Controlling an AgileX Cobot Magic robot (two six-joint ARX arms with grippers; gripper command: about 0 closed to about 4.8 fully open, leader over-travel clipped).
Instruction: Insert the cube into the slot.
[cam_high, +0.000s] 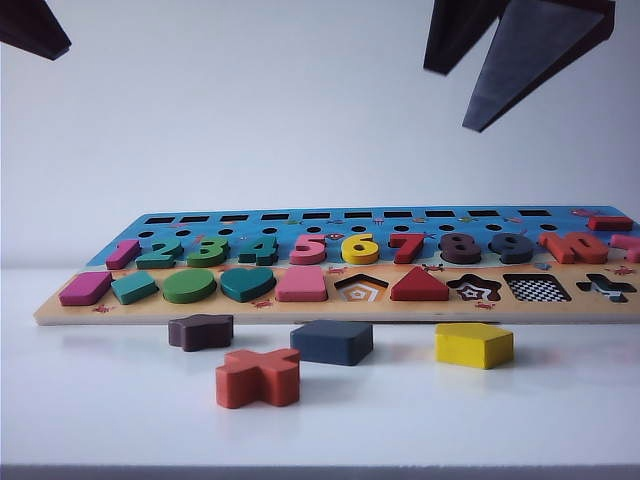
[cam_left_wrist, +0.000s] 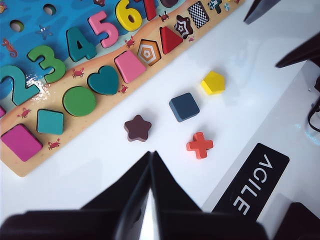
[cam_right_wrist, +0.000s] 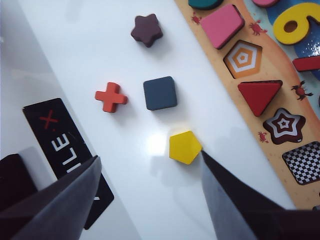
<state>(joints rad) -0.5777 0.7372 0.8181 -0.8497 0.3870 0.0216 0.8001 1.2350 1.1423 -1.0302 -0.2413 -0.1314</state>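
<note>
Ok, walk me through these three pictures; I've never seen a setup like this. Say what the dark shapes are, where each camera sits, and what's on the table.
The dark shapes are a two-armed robot's grippers. One camera faces the table; one rides on each wrist. The left gripper hangs shut above the table, holding nothing. The right gripper stands open over the yellow pentagon block, empty too. On the white table lies a wooden puzzle board. Loose before it: the navy cube, a brown star and a red cross. The checkered square slot is empty.
</note>
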